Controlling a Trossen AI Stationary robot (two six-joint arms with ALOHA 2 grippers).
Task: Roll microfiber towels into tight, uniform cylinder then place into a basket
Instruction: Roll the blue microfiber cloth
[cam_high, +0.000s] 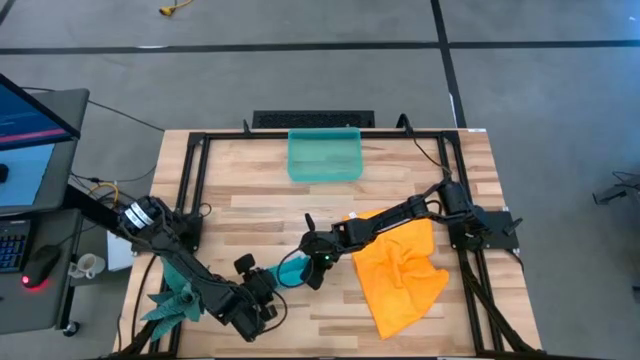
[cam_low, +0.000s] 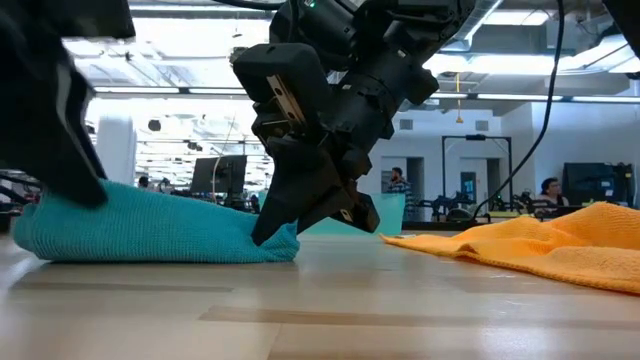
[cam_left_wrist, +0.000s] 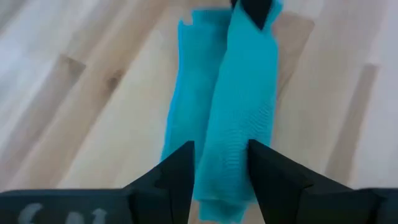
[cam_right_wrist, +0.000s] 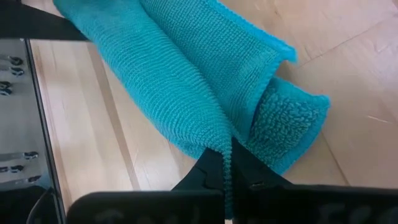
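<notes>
The teal towel (cam_high: 285, 272) lies partly rolled on the surface (cam_high: 400, 170), on the near side of the basket (cam_high: 324, 155) and well apart from it. One end is under the left claw (cam_left_wrist: 219, 163), its fingers part open over the roll. The other end is pinched by the right claw (cam_right_wrist: 225, 163), its fingers closed on the loose outer edge of the cloth.

At this end the roll is seen to be loose: the outer layer stands away from the core, and the spiral is open. Judged from this, the rolling step is in hand and not finished.

For a tight cylinder, the following is advised:
- The pinched edge is kept under tension, drawn away from the left claw along the axis of the roll.
- Both ends are turned at the same rate, so that no cone is formed.
- The roll is held low against the surface, to prevent unwinding.

The orange towel (cam_high: 400, 275) lies crumpled and unrolled beside the teal towel, also on the near side of the basket. The basket holds no towel.
</notes>
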